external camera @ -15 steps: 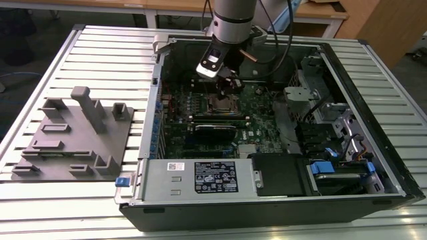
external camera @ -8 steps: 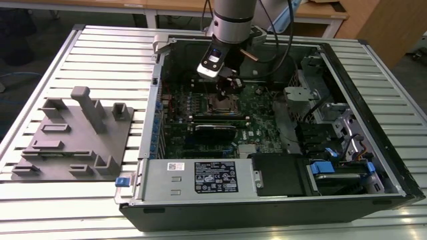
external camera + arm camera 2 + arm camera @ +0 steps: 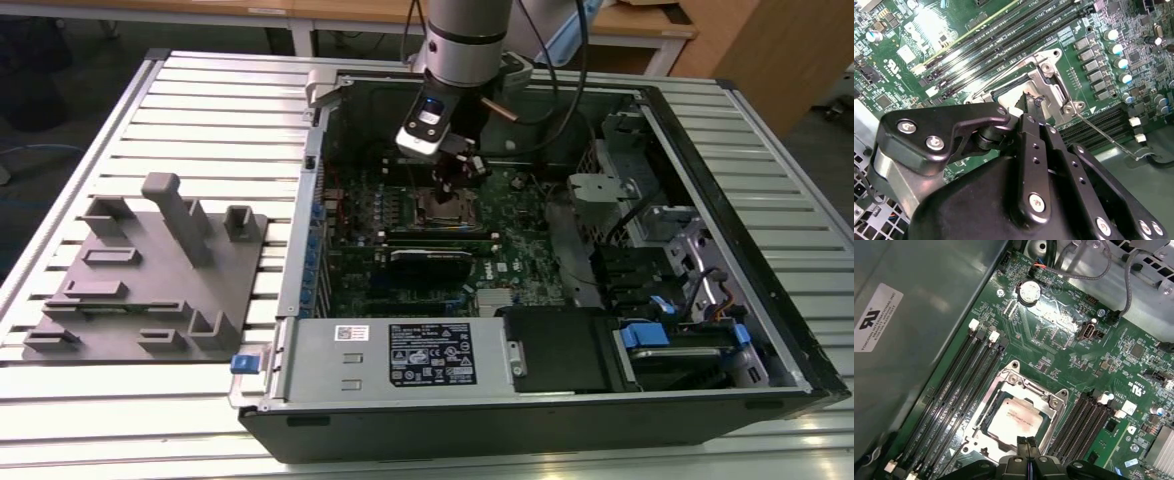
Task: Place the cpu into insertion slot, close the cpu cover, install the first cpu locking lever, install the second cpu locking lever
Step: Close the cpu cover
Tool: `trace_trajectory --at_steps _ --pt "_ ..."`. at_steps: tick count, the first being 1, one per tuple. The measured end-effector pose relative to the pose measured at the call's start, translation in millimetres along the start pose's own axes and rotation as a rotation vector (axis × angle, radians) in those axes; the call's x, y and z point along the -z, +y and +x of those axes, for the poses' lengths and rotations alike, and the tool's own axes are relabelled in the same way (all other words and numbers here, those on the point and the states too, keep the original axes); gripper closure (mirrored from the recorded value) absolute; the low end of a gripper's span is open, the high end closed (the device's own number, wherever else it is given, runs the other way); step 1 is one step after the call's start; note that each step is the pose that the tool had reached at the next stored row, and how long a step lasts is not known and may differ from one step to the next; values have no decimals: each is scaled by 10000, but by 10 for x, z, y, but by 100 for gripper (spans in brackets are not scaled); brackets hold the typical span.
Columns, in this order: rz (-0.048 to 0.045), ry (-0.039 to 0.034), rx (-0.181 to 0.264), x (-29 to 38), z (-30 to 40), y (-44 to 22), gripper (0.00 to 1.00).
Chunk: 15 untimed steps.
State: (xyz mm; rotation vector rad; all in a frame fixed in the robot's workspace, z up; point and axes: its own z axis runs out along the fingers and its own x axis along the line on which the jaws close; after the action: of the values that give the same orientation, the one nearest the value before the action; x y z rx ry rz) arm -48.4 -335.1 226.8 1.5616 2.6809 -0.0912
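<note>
Evidently poises gripper [image 3: 1026, 443], pinched together and empty, by cpu cover [image 3: 988, 411]; likely thin, springy metal, so presses on the rim, sparing fragile cpu [image 3: 1014, 418].

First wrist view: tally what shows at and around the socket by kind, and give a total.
Chip: 1
Metal cover frame: 1
Memory slot bank: 2
Round battery: 1
Pincer: 1
Total: 6
</note>
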Motion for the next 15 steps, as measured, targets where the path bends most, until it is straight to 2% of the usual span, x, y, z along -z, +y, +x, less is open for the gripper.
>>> trace_trajectory --at_steps 15 --pt "78 -212 514 -2 0 0 90"
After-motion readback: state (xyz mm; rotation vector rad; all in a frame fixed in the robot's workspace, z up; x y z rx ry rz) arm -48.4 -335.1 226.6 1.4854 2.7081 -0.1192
